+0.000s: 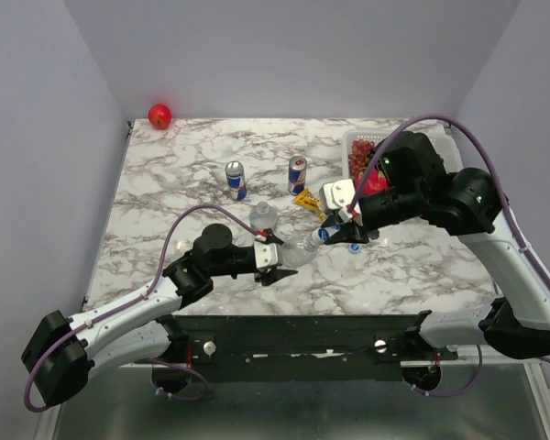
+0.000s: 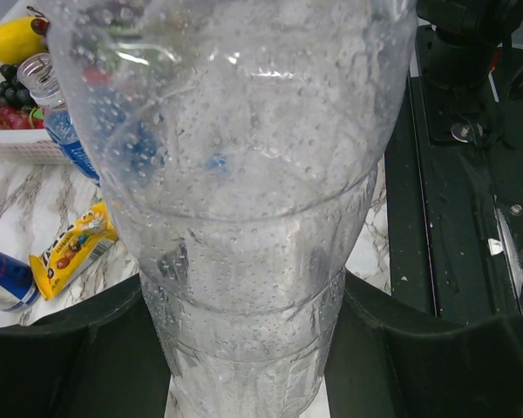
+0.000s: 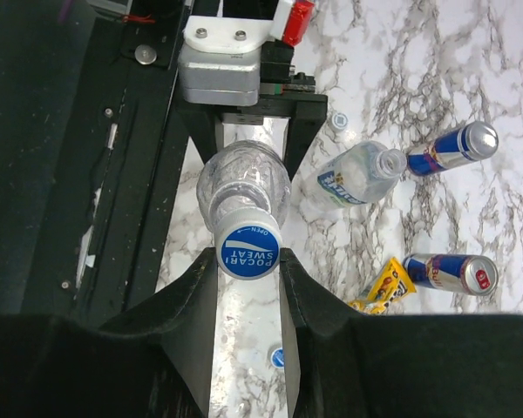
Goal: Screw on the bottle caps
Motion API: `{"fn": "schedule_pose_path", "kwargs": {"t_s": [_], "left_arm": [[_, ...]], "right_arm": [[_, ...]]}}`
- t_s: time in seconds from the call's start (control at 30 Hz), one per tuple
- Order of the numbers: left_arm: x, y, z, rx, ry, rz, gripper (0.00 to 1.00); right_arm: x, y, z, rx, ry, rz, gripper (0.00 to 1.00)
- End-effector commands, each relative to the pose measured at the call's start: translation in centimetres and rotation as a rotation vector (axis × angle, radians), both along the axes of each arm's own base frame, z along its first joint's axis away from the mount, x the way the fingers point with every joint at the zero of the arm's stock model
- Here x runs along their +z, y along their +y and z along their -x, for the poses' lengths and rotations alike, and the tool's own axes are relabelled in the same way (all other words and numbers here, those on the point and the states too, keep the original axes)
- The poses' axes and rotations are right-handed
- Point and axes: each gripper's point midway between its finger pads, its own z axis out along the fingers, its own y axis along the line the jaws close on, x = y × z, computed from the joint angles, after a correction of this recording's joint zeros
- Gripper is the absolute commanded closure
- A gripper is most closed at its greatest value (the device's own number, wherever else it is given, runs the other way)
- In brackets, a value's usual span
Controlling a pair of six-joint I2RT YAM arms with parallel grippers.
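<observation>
The blue cap (image 3: 250,251) on the clear bottle (image 3: 242,181) reads "POCARI SWEAT", with a small "OPEN" near its edge.

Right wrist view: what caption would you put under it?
Right gripper pinches the round blue plastic cap on a clear plastic bottle held by the left gripper.

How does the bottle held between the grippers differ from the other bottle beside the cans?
The held bottle wears a blue cap; the free bottle has an open neck. The held bottle is gripped at both ends, left gripper on its base, right gripper at its cap; the free bottle sits ungripped on the table. Both are clear plastic.
</observation>
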Motion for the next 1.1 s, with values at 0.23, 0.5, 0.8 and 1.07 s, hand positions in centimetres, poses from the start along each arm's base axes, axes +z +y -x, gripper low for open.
{"fn": "schedule_pose_path", "kwargs": {"t_s": [0.23, 0.5, 0.8, 1.07], "left_arm": [[0.9, 0.1, -0.1, -0.001, -0.053, -0.003, 1.0], [1.1, 0.3, -0.2, 0.0, -0.086, -0.002, 1.0], [1.1, 0.3, -0.3, -0.002, -0.099, -0.021, 1.0], [0.9, 0.4, -0.5, 0.033, -0.021, -0.01, 1.0]], "right_arm": [[-1.6, 0.5, 0.0, 0.031, -0.117, 0.101, 0.69], [-2.5, 0.4, -0.4, 0.031, -0.143, 0.143, 0.69], [-2.6, 0.5, -0.2, 0.047, -0.154, 0.157, 0.69], [-2.5, 0.7, 1.0, 0.087, -0.14, 0.152, 0.69]]}}
